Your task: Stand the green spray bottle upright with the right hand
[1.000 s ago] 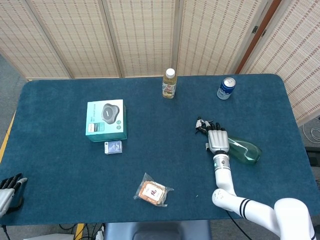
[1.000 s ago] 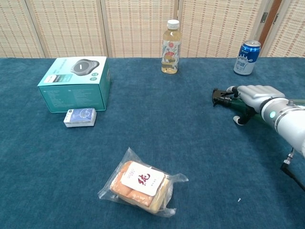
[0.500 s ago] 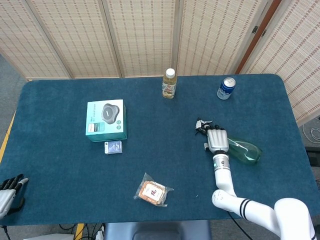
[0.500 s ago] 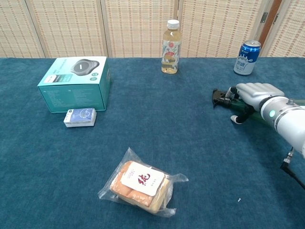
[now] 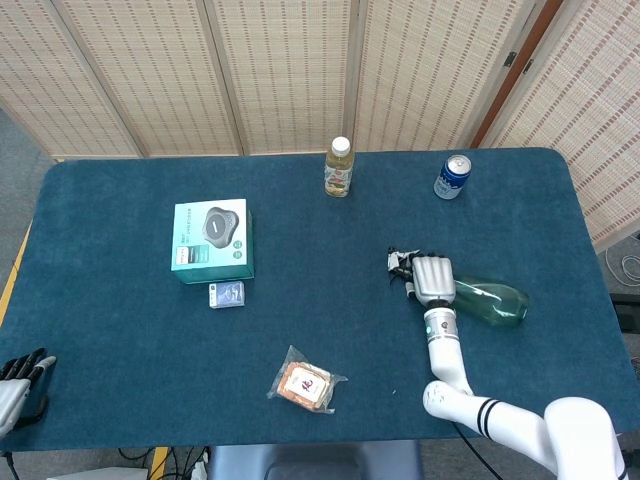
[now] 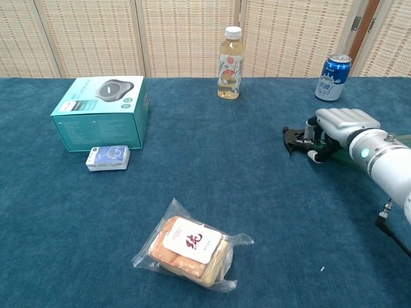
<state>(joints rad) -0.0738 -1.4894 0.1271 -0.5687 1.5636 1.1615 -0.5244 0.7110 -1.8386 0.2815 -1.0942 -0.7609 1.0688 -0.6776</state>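
The green spray bottle (image 5: 495, 301) lies on its side at the right of the blue table (image 5: 120, 330), its black nozzle (image 6: 292, 137) pointing left. My right hand (image 5: 433, 277) sits over the bottle's neck. In the chest view its fingers (image 6: 339, 123) curl down around the neck and trigger, gripping them. The hand and forearm hide most of the bottle's body in that view. My left hand (image 5: 18, 376) rests at the lower left, on the table's edge, holding nothing, with its fingers apart.
A teal box (image 5: 211, 239) and a small blue card pack (image 5: 227, 294) lie at the left. A wrapped snack (image 5: 305, 381) sits near the front middle. A tea bottle (image 5: 339, 167) and a blue can (image 5: 452, 177) stand at the back.
My right hand's fingers and thumb have curled tighter round the bottle's neck. The nozzle has shifted a little to the left and toward me.
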